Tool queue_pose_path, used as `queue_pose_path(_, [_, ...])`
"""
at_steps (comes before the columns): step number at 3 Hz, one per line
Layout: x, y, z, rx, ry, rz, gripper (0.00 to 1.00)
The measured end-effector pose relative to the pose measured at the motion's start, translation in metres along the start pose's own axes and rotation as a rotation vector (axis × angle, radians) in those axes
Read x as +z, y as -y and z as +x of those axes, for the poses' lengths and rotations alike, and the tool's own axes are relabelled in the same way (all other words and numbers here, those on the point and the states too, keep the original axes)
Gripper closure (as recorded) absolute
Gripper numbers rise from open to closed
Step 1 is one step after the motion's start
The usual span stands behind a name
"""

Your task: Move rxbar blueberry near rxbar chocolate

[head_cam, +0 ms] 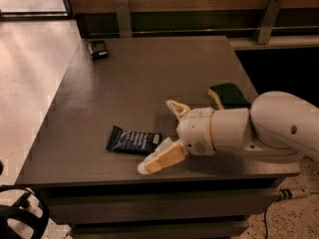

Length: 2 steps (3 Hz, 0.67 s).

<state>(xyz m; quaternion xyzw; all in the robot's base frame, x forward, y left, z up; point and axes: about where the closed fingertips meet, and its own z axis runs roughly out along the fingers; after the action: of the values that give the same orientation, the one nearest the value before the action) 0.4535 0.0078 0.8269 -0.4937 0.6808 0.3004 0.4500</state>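
Observation:
The rxbar blueberry [133,141], a flat dark navy wrapper with pale lettering, lies near the table's front edge, left of centre. The rxbar chocolate [97,49], a small blackish-brown packet, lies at the far left corner. My gripper [160,136] reaches in from the right, open, its two cream fingers spread wide. The near finger [162,159] lies just in front of the blue bar's right end, close to the front edge. The far finger [178,108] is behind and to the right. The bar is not held.
A green-and-yellow sponge [227,95] lies on the right side of the dark table [144,78], partly behind my white arm [269,128]. A wall rail with metal brackets [123,17] runs behind the table. Pale floor lies to the left.

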Motion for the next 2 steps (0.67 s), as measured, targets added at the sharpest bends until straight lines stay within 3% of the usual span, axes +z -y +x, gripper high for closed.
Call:
queue_pose_path(1, [0.013, -0.001, 0.005, -0.002, 0.013, -0.013, 0.0])
queue_pose_path(2, [0.024, -0.003, 0.011, 0.004, 0.019, -0.025, 0.17])
